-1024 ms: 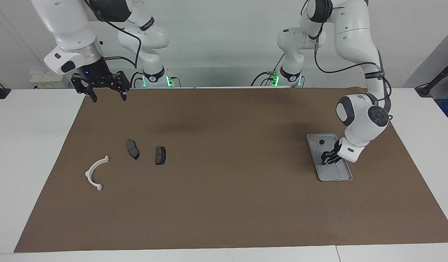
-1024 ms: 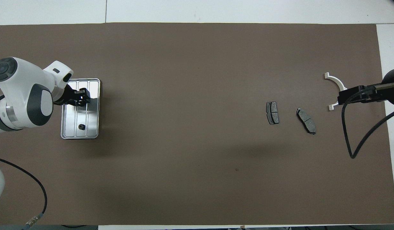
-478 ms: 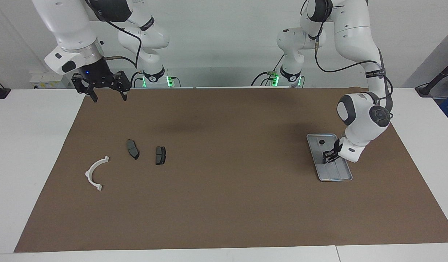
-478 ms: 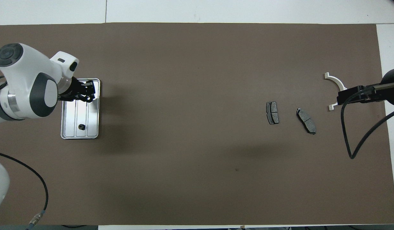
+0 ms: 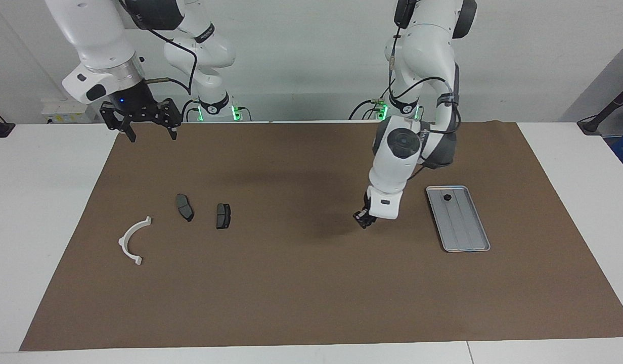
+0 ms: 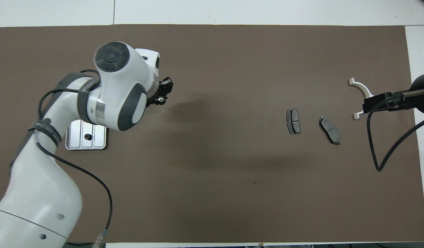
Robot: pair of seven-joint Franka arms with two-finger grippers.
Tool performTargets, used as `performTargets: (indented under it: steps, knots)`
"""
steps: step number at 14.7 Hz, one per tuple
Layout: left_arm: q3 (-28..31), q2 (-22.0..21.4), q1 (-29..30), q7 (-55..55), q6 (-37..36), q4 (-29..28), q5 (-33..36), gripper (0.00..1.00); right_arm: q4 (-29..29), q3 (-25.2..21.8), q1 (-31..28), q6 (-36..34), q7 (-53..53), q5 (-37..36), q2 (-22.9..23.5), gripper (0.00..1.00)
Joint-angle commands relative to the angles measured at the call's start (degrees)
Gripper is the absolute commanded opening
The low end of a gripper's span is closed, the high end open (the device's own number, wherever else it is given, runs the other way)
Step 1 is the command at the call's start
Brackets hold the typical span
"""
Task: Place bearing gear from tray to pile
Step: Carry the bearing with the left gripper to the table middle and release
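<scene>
Gone from over the tray (image 5: 468, 230) at the right of the facing view, now hanging low over bare brown mat (image 5: 311, 283) just right of centre: left gripper (image 5: 363, 221). Fingers narrow, pinched on what looks like a small dark round part, taken to be the bearing gear (image 6: 160, 100); best seen in the overhead view, left of centre in the upper half. Left on the tray, at its upper end in the facing view: one more small dark part (image 5: 447, 197). Unmoved at upper left of the facing view, over the mat's corner: right gripper (image 5: 152, 136), fingers spread wide, holding nothing, waiting.

Step in hand, by judgement: carrying to the open middle of the mat, well short of the pile (image 5: 184, 207) at the left of the facing view, made up of a white bracket (image 5: 132, 240) and two dark pads (image 5: 223, 216).

Keep the pinch steady throughout; real risk of slipping or rolling with so small and round a part. Travel level and clear of the mat, straight to the open middle. Aim for a bare spot mid-mat, well short of the pads, to avoid knocking them about. Come down almost to the mat before opening; if dropped from height, likely to bounce or roll away. Open gently, then lift straight up. Stay clear of the right gripper's corner.
</scene>
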Motion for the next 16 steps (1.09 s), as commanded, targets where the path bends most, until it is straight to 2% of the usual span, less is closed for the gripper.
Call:
performTargets:
  steps: [1,3,14,15,16]
  knots:
    - [1.2,0.6,-3.5,-5.1,2.5,-2.0,-0.3,0.0,-1.2,0.2,-0.4,0.3,-1.3,0.6,-1.1,1.0]
    - [1.4,-0.5,-5.6,-5.4,6.5,-7.5,-0.3,0.0,-1.2,0.2,-0.3,0.3,-1.3,0.6,-1.1,1.0]
    - [1.3,-1.8,-6.9,-7.5,9.5,-12.3,-0.3,0.0,-1.5,0.2,-0.4,0.0,-1.4,0.6,-1.5,1.0]
    - [1.4,-1.9,-7.1,-7.6,9.3,-12.3,-0.3,0.02,-1.5,0.2,-0.4,0.0,-1.4,0.6,-1.5,1.0]
    - [1.5,-2.0,-7.2,-7.9,8.6,-12.2,-0.3,0.29,-1.5,0.2,-0.3,0.0,-1.3,0.6,-1.5,1.0]
